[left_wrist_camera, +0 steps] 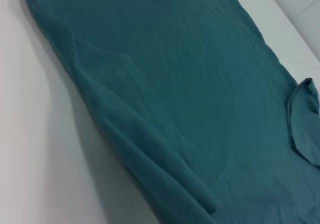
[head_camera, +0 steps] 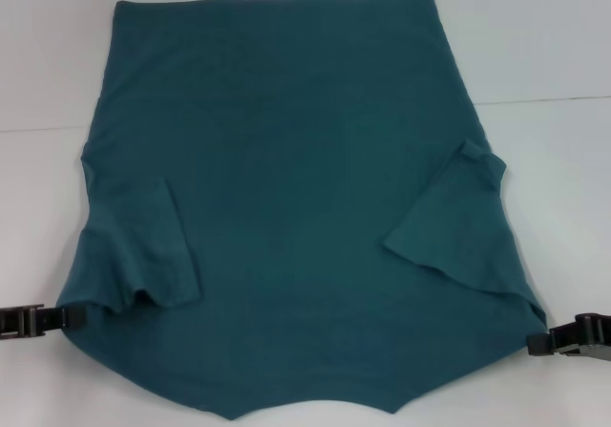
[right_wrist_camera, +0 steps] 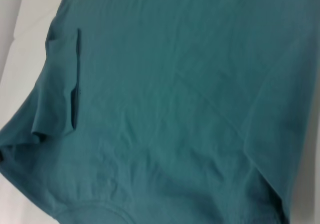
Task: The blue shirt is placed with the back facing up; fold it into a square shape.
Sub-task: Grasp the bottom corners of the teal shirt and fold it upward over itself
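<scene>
The blue shirt (head_camera: 305,207) lies spread on the white table, plain side up, collar toward me and hem at the far end. Both sleeves are folded inward, the left sleeve (head_camera: 143,250) and the right sleeve (head_camera: 458,226) resting on the body. My left gripper (head_camera: 65,318) sits low at the near left shoulder corner, shut on the cloth's edge. My right gripper (head_camera: 537,341) pinches the near right shoulder corner the same way. The left wrist view shows the shirt (left_wrist_camera: 190,93) with a raised fold along its edge. The right wrist view shows the shirt (right_wrist_camera: 190,103) and a folded sleeve.
The white table (head_camera: 554,160) surrounds the shirt on all sides. A seam in the tabletop (head_camera: 544,100) runs across behind the shirt's middle. The collar edge stops short of the table's near edge.
</scene>
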### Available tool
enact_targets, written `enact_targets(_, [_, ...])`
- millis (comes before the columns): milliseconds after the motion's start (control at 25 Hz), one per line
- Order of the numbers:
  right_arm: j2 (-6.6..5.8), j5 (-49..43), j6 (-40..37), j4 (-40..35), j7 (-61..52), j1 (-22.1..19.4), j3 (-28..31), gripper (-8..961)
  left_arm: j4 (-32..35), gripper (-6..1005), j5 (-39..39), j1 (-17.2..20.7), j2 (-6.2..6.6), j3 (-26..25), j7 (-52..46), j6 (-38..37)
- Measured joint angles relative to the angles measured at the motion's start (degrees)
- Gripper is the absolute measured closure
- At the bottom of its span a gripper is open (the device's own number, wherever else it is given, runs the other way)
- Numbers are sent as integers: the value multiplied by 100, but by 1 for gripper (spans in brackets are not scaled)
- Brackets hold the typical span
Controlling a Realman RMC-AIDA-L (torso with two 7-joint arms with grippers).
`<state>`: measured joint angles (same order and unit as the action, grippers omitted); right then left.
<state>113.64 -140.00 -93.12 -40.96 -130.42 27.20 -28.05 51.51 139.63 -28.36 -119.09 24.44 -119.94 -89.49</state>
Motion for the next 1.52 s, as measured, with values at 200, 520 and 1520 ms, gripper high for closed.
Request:
enact_targets(200, [-25,7,-103,-6,216,-164,270,950,17,973,-7,94,-11,-18,2,-164])
enact_targets(520, [-64,8,-185,-11,332,-303,424,950,16,972,-7,175,-40,-19,25,-234])
enact_targets(1520, [-110,-58,6,367,197,-252,376,947,-45,973,-6,128,-44,-18,121,-26])
